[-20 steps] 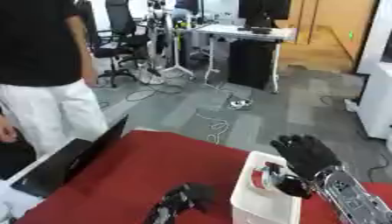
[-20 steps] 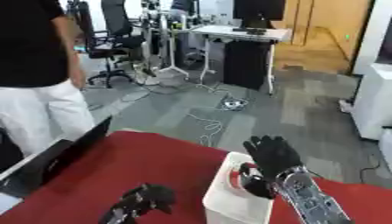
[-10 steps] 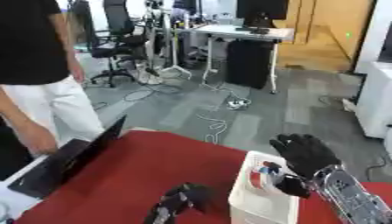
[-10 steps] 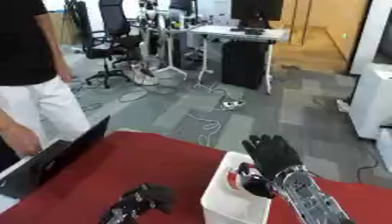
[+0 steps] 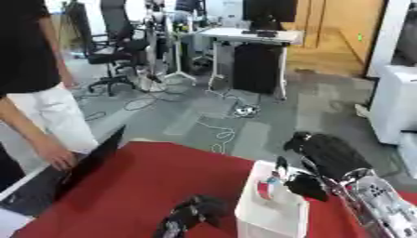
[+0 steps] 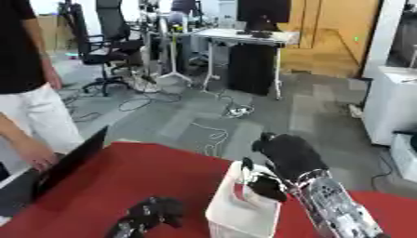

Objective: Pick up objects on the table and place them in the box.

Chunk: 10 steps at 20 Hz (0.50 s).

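Over the white box [image 5: 273, 211] at the red table's [image 5: 130, 186] near right, the right hand [image 5: 326, 155] hangs with fingers half curled. Inside the box shows a red-and-white object [image 5: 267, 188], too blurred to identify. Left hand [image 5: 191, 214] is held above the cloth beside the box, fingers unclear.

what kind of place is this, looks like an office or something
Most likely an office used as a robot test space: black office chairs and a desk with a monitor stand behind, cables lie on the grey carpet, and up front a red table holds a white box.
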Tool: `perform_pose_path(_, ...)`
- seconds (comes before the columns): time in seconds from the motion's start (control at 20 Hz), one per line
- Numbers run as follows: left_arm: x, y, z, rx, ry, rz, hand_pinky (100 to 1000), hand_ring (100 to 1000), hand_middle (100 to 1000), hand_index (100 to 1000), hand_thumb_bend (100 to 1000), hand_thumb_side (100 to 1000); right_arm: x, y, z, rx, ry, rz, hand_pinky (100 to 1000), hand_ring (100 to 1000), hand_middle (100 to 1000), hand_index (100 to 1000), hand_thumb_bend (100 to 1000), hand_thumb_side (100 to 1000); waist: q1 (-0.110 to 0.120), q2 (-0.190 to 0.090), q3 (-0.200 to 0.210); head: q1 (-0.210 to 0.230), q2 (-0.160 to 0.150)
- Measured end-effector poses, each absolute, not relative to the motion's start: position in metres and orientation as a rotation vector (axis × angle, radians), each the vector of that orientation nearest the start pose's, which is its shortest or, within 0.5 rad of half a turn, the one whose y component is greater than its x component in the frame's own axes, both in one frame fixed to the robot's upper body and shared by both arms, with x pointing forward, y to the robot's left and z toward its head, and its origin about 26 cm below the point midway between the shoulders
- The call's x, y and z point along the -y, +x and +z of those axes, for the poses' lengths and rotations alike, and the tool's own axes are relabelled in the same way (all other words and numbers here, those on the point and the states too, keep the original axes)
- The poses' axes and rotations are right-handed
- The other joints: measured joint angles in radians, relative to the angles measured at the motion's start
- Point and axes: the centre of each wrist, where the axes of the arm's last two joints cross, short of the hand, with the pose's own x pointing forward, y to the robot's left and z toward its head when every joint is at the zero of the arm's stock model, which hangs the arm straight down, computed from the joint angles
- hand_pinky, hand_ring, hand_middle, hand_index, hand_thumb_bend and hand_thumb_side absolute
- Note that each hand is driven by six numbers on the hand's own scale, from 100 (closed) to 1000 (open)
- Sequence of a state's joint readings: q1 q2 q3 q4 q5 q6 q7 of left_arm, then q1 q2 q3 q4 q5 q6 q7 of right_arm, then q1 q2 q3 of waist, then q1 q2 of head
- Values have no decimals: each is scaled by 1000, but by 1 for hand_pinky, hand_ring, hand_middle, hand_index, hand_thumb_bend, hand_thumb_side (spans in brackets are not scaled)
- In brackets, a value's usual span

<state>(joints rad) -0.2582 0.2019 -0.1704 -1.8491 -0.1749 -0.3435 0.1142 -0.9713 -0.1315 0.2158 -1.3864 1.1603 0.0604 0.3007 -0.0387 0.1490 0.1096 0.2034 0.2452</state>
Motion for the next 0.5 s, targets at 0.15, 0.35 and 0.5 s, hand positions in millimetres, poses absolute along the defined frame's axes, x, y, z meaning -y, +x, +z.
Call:
perform_pose_path(0.15, -205, 313, 137, 2456, 87, -374, 553, 710, 690, 772, 507, 770, 109, 399, 261, 2071, -931, 1193, 341, 508, 629, 727, 100, 962, 15, -2, -28, 2, -1)
perform_pose_path(0.35, -202, 315, 144, 2492, 84, -331, 578, 767, 730, 803, 478, 778, 115, 380, 241, 2304, -671, 955, 384, 559, 647, 725, 100, 991, 37, -8, -67, 8, -8)
perform_pose_path(0.5, -199, 318, 151, 2532, 76, -294, 633, 812, 776, 831, 469, 784, 118, 369, 227, 2436, -521, 794, 441, 599, 672, 741, 100, 1000, 51, -12, -92, 9, -20)
